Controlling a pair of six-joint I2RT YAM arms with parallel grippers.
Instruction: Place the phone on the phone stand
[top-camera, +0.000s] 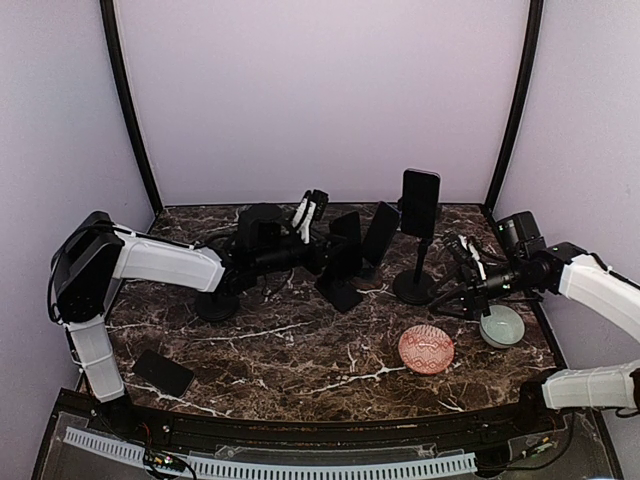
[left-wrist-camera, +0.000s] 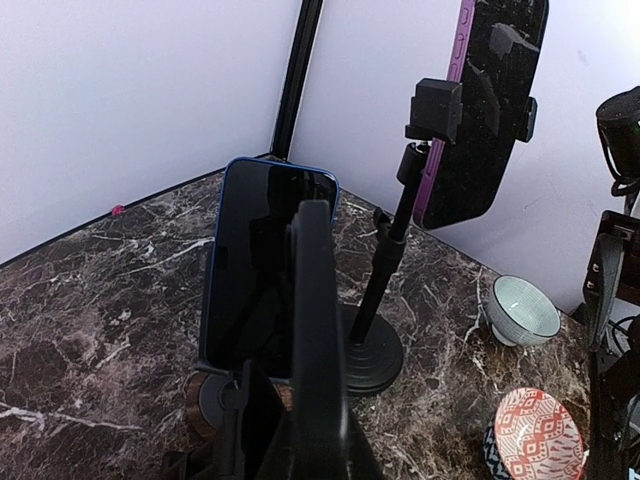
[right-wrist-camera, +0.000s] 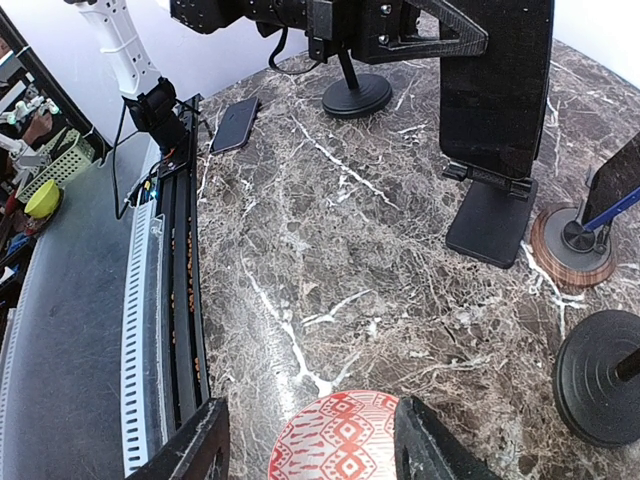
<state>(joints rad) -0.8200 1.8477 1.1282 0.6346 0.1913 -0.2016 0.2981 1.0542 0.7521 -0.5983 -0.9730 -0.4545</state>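
Far L, front of the marble table: spare phone lying flat, well apart from the rest. Next, a round-base stand just beside my L arm. My left gripper is at table centre, fingers pressed onto the black phone, which stands near upright. Its lower edge meets the lip of the black phone stand. It's prob. resting there, but the angle's poor, can't confirm. Just R: blue phone leaning on a wooden puck stand, then purple phone clamped high on a tall pole stand. Pink dish sits nearer the front. My right gripper hangs near it, fingers spread, nothing btw them. Pale bowl furthest R.
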